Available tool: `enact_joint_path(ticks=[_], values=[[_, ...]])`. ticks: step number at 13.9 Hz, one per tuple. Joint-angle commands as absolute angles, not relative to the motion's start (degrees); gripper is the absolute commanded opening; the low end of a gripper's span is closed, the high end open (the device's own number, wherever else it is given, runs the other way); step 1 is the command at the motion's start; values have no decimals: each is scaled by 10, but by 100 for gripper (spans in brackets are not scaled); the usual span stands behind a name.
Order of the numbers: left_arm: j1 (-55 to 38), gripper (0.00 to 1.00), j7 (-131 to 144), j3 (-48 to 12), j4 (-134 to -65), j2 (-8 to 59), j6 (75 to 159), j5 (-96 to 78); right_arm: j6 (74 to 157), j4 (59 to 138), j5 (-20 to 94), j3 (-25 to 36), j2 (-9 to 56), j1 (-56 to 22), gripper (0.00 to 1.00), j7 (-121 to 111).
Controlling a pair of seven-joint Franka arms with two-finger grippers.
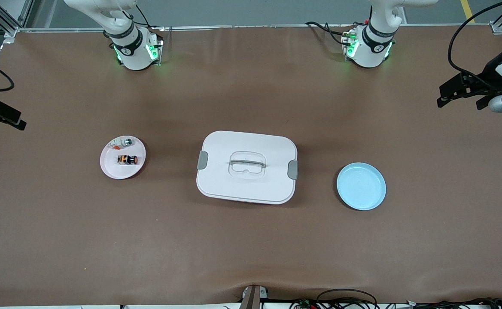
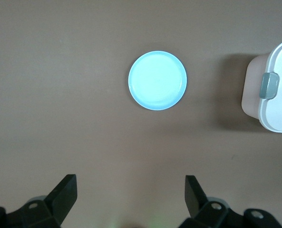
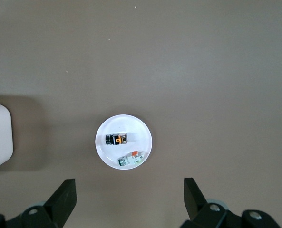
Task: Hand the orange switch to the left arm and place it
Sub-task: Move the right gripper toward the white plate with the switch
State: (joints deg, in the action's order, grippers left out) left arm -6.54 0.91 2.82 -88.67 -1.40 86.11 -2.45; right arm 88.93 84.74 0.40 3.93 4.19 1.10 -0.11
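The orange switch [image 1: 127,159] lies on a round pink plate [image 1: 110,166] toward the right arm's end of the table; it also shows in the right wrist view [image 3: 116,139]. The white box [image 1: 247,166] with grey side clips sits mid-table. My right gripper [image 1: 6,116] is open and empty, held high over the table near the pink plate [image 3: 137,127]; its fingertips [image 3: 68,187] frame bare table. My left gripper [image 1: 442,96] is open and empty, high over the left arm's end; the left wrist view [image 2: 130,183] shows it above bare table.
A small silver-white part with a red bit [image 1: 121,143] shares the pink plate, farther from the front camera than the switch. An empty blue plate [image 1: 361,186] sits toward the left arm's end, beside the box [image 2: 276,92].
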Motion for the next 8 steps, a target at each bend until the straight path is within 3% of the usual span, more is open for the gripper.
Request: enact_joint_path(ticks=[1,6,8], values=[[-66,100,-2,27,-876,-12,850,-15,889,845,-7,33,65,4,100,1],[-66,100,-2,27,-876,-12,851,-13,899,860,5,33,92,-4,100,11],[-65,100,-2,27,-876,-12,851,-14,931,906,20,33,89,-4,100,29]])
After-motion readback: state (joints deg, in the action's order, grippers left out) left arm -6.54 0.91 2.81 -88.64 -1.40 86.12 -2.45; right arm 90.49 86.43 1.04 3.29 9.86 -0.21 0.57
